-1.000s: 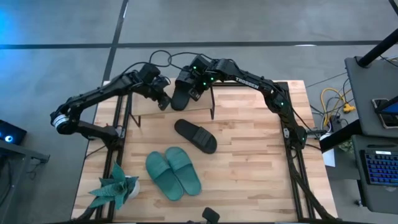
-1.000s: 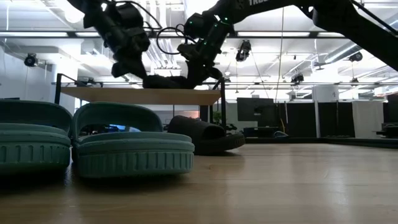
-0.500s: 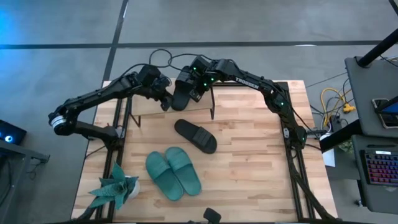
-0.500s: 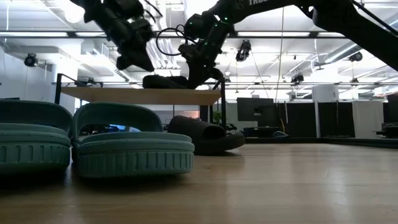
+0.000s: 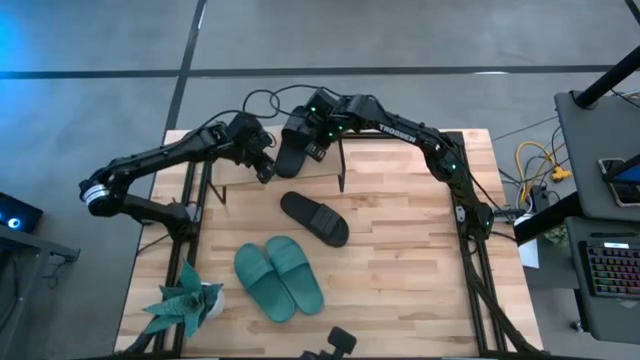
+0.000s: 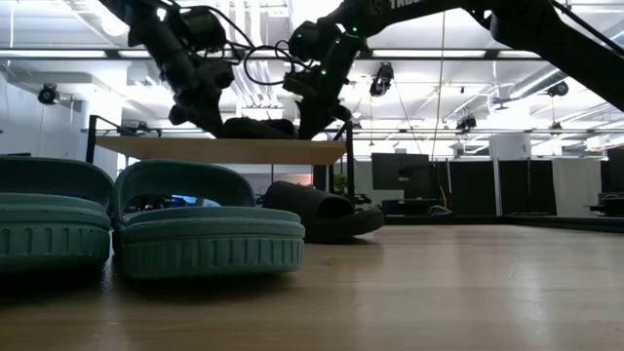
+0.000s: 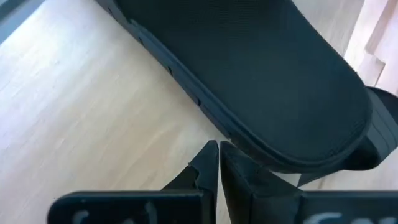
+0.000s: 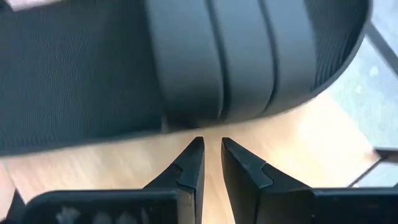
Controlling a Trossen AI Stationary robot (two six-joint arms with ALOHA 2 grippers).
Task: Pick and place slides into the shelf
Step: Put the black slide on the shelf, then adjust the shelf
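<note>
One black slide lies flat on the top board of the shelf, at the table's far edge; in the low view this slide shows as a low dark shape. My left gripper is shut and stands at its left side. My right gripper stands at its right side, by the strap, its fingers a narrow gap apart. The second black slide lies sole down on the table in front of the shelf. The teal pair lies side by side nearer the near edge. My left gripper has its shut fingertips right at the sole's side wall, near the slide's rounded end; whether they touch it I cannot tell. My right gripper has its fingertips just short of the strap's side; whether they touch I cannot tell.
A green plant stands at the table's near left corner. The shelf's thin black legs rise beside my right gripper. Cables loop behind the shelf at the far edge. Bare wood lies on the table's right half.
My left gripper rose a little above the shelf, then came back down to the slide's left end and moved slightly toward the near edge. It stayed shut. My right gripper and the slide on the shelf kept their places.
</note>
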